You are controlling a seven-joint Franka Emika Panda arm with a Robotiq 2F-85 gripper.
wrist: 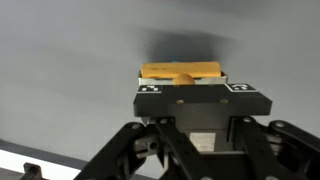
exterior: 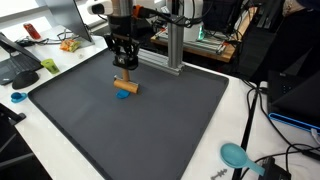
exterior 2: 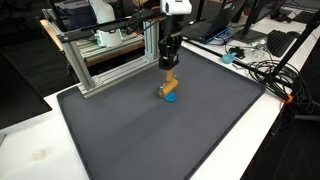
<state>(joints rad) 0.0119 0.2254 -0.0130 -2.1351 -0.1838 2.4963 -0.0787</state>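
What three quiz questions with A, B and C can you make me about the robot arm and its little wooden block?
1. Where is the wooden block?
A. in the gripper, over the grey mat
B. on the floor
C. inside a cup

2. What colour is the small thing just beneath the block?
A. red
B. yellow
C. blue

3. How is the gripper?
A. wide open and empty
B. shut on the block
C. hidden from every camera

Answers:
1 A, the wrist view shows the block just beyond the fingertips.
2 C, blue shows under the block in both exterior views.
3 B, the fingers are closed on the block's handle.
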